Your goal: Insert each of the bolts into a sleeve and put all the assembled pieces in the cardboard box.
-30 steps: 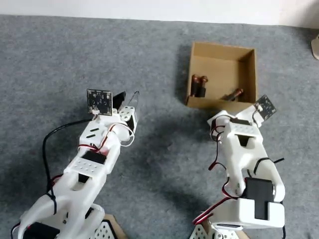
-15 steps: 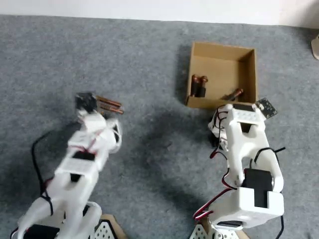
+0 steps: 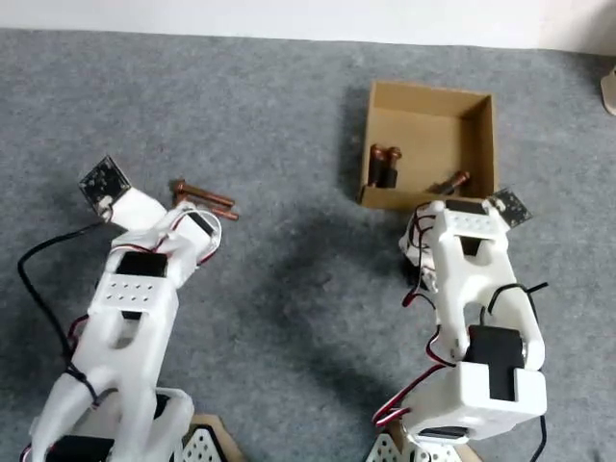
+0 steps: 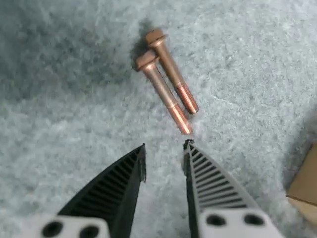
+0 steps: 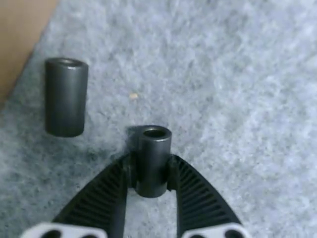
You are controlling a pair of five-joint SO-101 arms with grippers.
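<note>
Two copper bolts (image 4: 166,82) lie side by side on the grey carpet, also in the high view (image 3: 204,200). My left gripper (image 4: 165,148) is open just short of their threaded ends, with nothing between its fingers. My right gripper (image 5: 151,161) is shut on a black sleeve (image 5: 153,151) that stands upright. A second black sleeve (image 5: 66,96) stands on the carpet beside it, near the cardboard box (image 5: 20,29). In the high view the cardboard box (image 3: 479,135) holds assembled pieces (image 3: 383,164), and the right arm (image 3: 472,279) sits just in front of it.
Grey carpet covers the table. A corner of the cardboard box (image 4: 304,183) shows in the left wrist view. Open carpet lies between the two arms and left of the box. A pale object (image 3: 608,91) sits at the far right edge.
The left arm has swung left and back, uncovering the two bolts on the carpet. The right arm has shifted slightly back from the box front.
</note>
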